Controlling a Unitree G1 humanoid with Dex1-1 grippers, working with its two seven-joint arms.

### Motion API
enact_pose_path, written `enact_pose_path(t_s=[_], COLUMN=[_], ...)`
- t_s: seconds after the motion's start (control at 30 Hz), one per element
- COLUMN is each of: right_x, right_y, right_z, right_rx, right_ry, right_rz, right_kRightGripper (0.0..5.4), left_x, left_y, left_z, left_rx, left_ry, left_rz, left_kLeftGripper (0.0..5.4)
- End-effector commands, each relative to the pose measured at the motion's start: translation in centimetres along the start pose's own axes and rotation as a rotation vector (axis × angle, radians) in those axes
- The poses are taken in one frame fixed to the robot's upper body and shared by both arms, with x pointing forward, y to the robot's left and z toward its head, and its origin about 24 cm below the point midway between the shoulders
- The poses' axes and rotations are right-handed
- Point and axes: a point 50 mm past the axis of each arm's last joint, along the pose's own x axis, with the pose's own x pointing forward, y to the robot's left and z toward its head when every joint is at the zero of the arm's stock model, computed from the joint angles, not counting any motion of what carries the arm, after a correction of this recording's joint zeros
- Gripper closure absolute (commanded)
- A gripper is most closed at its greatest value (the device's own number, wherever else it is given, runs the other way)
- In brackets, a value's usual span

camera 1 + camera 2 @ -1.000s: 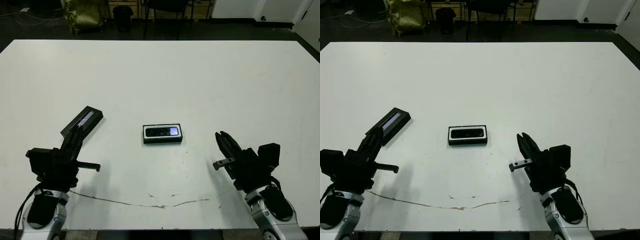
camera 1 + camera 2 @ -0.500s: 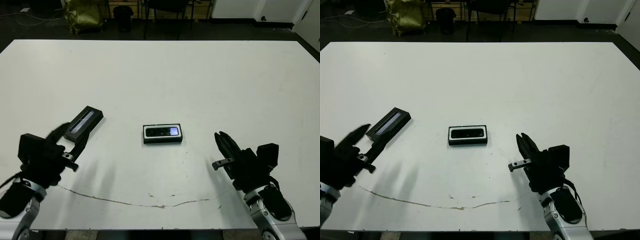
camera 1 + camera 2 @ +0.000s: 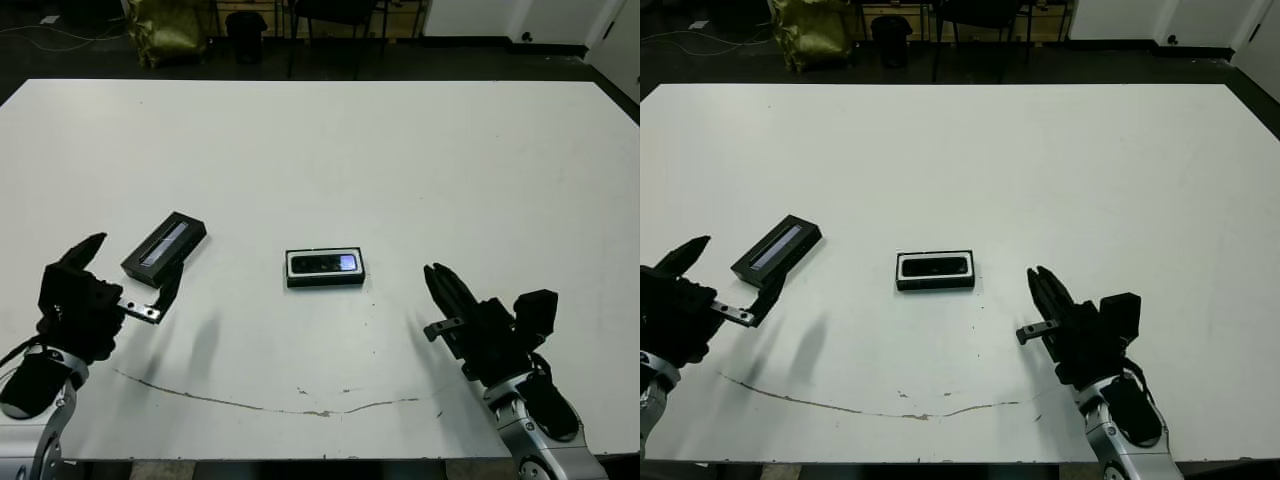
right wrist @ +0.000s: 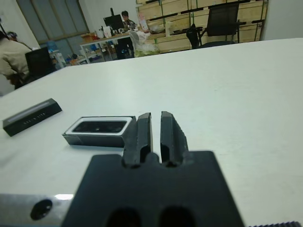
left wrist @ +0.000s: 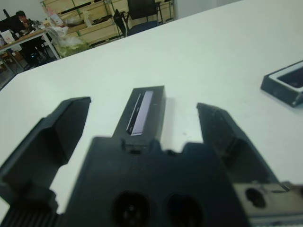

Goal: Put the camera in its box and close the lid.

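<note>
The box (image 3: pixel 325 281), black with a white lining, sits at the table's middle, and the camera (image 3: pixel 324 263) lies inside it showing a bluish glint. The lid (image 3: pixel 165 247), black with a grey strip, lies flat to the left of the box, slanted. My left gripper (image 3: pixel 128 268) is open, its fingers spread on either side of the lid's near end without touching it; the left wrist view shows the lid (image 5: pixel 142 111) between the fingers (image 5: pixel 61 125). My right gripper (image 3: pixel 436 277) is shut and empty, near the front, to the right of the box (image 4: pixel 97 137).
A thin dark scratch (image 3: pixel 250 402) runs along the table near the front edge. Beyond the far edge stand chairs and a yellow bag (image 3: pixel 165 30). A seated person (image 4: pixel 8 52) and desks show far behind in the right wrist view.
My left gripper has opened wide and shifted left and back, so its fingers now flank the lid's near end. The right gripper has barely moved. Box, camera and lid lie unchanged.
</note>
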Motion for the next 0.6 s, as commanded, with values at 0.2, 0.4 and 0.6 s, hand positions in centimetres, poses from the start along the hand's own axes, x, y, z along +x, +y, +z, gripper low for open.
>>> enact_pose_path(t_s=[0.2,0.4,0.6], right_x=[-0.3,-0.3,-0.5], right_y=[0.0,0.1,0.3], right_z=[-0.7,-0.8,-1.0], right_rx=[0.026,0.043,0.034], right_ry=[0.034,0.036,0.057], right_rz=[-0.012,-0.003,-0.012], right_kRightGripper=[5.4,5.4,5.4], left_x=[0.8,1.6,2.2], left_y=[0.3,0.9,1.3], left_z=[-1.9,-2.9,-3.3], left_rx=[-0.088,-0.109,-0.101], left_ry=[0.071,0.088,0.101], left_rz=[-0.02,-0.039,-0.043], left_kLeftGripper=[0.02,0.02,0.02])
